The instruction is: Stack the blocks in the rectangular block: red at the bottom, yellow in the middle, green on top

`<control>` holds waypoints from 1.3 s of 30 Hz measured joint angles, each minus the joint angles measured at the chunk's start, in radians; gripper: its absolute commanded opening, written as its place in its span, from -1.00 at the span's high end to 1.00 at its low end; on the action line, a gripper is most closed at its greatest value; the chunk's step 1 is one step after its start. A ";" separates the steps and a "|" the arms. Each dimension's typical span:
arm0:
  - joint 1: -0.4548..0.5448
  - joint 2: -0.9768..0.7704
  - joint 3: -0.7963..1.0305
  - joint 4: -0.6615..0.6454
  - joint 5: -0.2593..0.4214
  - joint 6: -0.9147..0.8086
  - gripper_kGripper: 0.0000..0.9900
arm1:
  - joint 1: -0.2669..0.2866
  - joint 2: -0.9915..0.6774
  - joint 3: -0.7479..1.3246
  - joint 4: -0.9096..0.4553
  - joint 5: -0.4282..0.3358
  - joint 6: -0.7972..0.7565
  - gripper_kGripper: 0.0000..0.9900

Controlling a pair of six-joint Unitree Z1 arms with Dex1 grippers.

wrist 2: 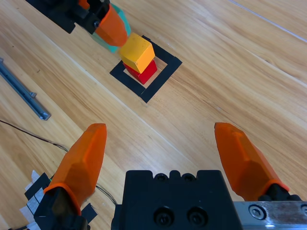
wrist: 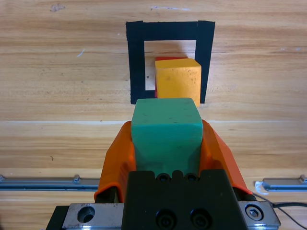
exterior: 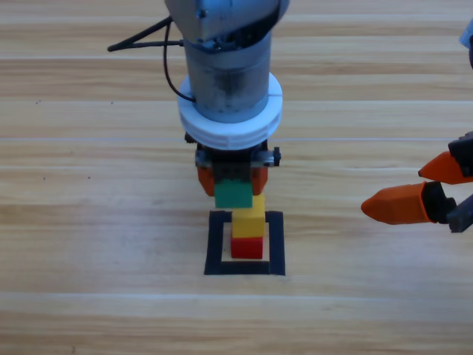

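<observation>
Inside the black-taped rectangular block (exterior: pixel 244 243) the red cube (exterior: pixel 247 247) sits at the bottom with the yellow cube (exterior: pixel 251 218) on top of it. My left gripper (exterior: pixel 233 185) is shut on the green cube (exterior: pixel 233 194), held in the air just behind and slightly left of the yellow cube. The left wrist view shows the green cube (wrist: pixel 166 132) between the orange jaws, with the yellow cube (wrist: pixel 178 79) and a sliver of the red cube (wrist: pixel 168 58) beyond, inside the rectangular block (wrist: pixel 136 62). My right gripper (exterior: pixel 414 188) waits open at the right edge.
A black cable (exterior: pixel 140 41) trails behind the left arm at the upper left. In the right wrist view a metal rail (wrist 2: pixel 24 91) lies on the table beside the stack, and thin wires (wrist 2: pixel 29 134) run near the right gripper's base.
</observation>
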 measured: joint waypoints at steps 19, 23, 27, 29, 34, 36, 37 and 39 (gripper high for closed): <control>0.000 0.069 -0.044 0.001 0.000 0.011 0.86 | 0.000 0.000 0.000 0.000 0.000 -0.004 -1.00; 0.000 0.081 -0.046 0.001 0.000 0.012 0.86 | 0.000 0.000 0.000 0.000 0.000 -0.004 -1.00; 0.000 0.083 -0.057 0.001 0.000 0.014 0.86 | 0.000 0.000 0.000 0.000 0.000 -0.005 -1.00; 0.000 0.083 -0.071 0.001 0.000 0.014 0.86 | 0.000 0.000 0.000 0.000 0.000 -0.005 -1.00; 0.000 0.086 -0.081 0.001 0.000 0.016 0.86 | 0.000 0.000 0.000 0.000 0.000 -0.005 -1.00; 0.000 0.091 -0.081 0.001 0.000 0.016 0.86 | 0.000 0.000 0.000 0.000 0.000 -0.007 -1.00; 0.000 0.095 -0.081 0.001 0.000 0.016 0.86 | 0.000 0.000 0.000 0.000 0.000 -0.007 -1.00; 0.000 0.104 -0.081 0.001 0.000 0.016 0.86 | 0.000 0.000 0.000 0.000 0.000 -0.007 -1.00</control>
